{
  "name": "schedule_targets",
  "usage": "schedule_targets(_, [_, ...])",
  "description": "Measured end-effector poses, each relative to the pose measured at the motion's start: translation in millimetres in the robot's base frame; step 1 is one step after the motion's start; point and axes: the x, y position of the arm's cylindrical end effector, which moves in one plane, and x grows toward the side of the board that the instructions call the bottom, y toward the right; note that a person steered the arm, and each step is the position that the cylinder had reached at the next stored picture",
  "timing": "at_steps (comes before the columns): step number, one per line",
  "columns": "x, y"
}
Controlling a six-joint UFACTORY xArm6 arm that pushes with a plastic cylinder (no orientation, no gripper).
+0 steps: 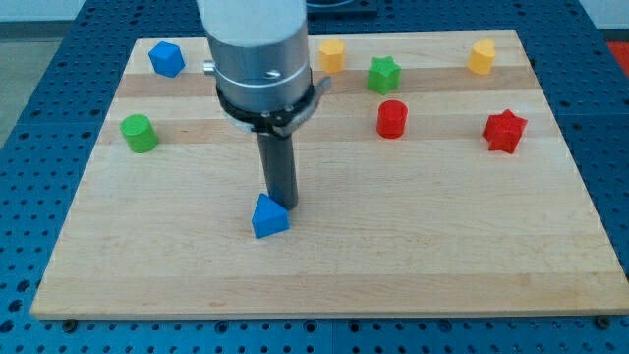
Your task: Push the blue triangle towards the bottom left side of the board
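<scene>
blue triangle (269, 217): apex toward view's top | my tip (283, 204): touching its upper right

1. Blue triangle (269, 217): small, solid, bright blue block with a wedge shape, peak pointing toward the view's top.
2. Lying flat on the pale wooden board, a little left of centre, in the lower half.
3. Upper right edge touching, or just beside, the dark rod's lower end.
4. Well apart from every other block.
</scene>
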Motion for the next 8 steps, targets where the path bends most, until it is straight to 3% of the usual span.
schedule_targets(6, [87.1,-48.8])
schedule_targets(8, [96.0,-76.2])
